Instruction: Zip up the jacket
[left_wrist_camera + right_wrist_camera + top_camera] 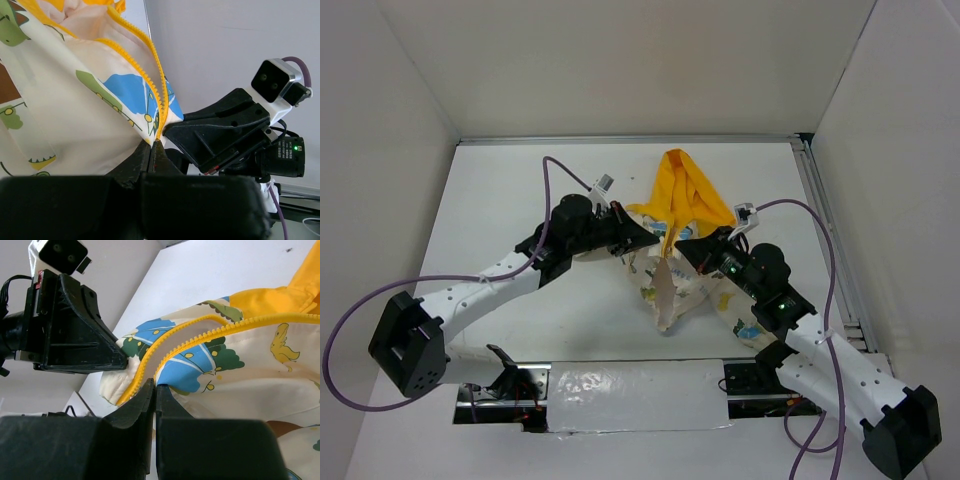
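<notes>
The jacket (pixel 672 290) is bunched at mid-table, its cream printed body lifted and its yellow hood (pixel 682 190) lying behind. My left gripper (pixel 646 238) is shut on the jacket's front edge; in the left wrist view its tips (pixel 152 143) pinch the lower end of the yellow zipper strip (pixel 156 80). My right gripper (pixel 686 246) faces it a few centimetres away, shut on the other front edge. Seen from the right wrist, its tips (pixel 154 385) clamp fabric right at the zipper teeth (pixel 200 337). The two zipper sides lie apart. I cannot see a slider.
White walls close the table (pixel 520 190) in at the back and both sides. A metal rail (pixel 830 235) runs along the right edge. A silver taped strip (pixel 630 395) lies between the arm bases. Purple cables (pixel 555 172) loop over both arms.
</notes>
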You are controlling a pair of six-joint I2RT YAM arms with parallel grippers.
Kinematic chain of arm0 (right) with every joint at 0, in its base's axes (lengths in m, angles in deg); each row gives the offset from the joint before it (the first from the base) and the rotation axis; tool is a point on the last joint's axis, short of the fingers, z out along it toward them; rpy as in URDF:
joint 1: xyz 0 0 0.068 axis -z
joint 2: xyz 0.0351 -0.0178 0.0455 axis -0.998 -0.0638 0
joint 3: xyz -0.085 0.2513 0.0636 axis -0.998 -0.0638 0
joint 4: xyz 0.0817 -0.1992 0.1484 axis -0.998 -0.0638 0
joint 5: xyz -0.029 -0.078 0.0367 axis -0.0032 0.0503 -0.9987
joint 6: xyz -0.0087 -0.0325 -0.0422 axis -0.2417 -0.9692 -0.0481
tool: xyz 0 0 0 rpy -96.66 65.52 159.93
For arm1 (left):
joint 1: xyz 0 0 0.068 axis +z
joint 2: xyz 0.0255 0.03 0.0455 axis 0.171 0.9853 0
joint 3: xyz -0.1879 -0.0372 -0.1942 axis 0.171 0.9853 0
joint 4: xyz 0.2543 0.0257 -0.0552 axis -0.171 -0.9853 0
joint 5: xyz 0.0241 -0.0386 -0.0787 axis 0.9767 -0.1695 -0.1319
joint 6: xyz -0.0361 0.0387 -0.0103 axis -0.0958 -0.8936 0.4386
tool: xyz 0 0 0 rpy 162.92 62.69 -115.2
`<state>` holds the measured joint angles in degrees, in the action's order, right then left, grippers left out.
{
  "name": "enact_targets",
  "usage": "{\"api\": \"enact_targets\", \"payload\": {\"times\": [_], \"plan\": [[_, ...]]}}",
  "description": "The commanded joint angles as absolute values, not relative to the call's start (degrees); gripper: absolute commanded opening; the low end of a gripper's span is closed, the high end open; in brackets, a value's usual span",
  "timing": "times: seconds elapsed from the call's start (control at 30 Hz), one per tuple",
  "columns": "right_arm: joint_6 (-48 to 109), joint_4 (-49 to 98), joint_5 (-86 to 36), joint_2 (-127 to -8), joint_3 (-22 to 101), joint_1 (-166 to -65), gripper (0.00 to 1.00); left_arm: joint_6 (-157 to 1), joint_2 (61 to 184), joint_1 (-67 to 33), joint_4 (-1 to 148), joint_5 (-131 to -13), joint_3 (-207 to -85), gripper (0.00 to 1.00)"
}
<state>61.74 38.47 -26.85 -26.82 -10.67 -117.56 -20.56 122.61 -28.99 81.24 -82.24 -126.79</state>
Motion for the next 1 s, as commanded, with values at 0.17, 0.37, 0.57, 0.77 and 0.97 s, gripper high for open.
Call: {"api": "enact_targets", "payload": {"times": [0.17, 0.37, 0.57, 0.77, 0.97], "plan": [[61.08, 42.92, -26.95, -26.67, -9.84, -117.63, 0.00, -21.17, 121.28, -29.62, 84.09, -83.25, -127.73, 0.00], [59.58, 36.87, -24.77, -24.65, -9.23, -117.54, 0.00, -25.55, 124.26, -29.53, 78.14, -84.83, -132.29, 0.00], [60.63, 21.14, -18.96, -27.64, -8.25, -117.98, 0.00, -35.58, 129.54, -29.44, 65.65, -90.44, -132.14, 0.00], [66.34, 11.91, -18.88, -34.05, -11.68, -119.82, 0.00, -36.29, 130.16, -31.55, 67.05, -95.20, -119.84, 0.00], [70.39, 9.35, -18.52, -44.22, -13.53, -121.50, 0.00, -36.03, 132.35, -32.08, 66.70, -95.29, -113.85, 0.00]]}}
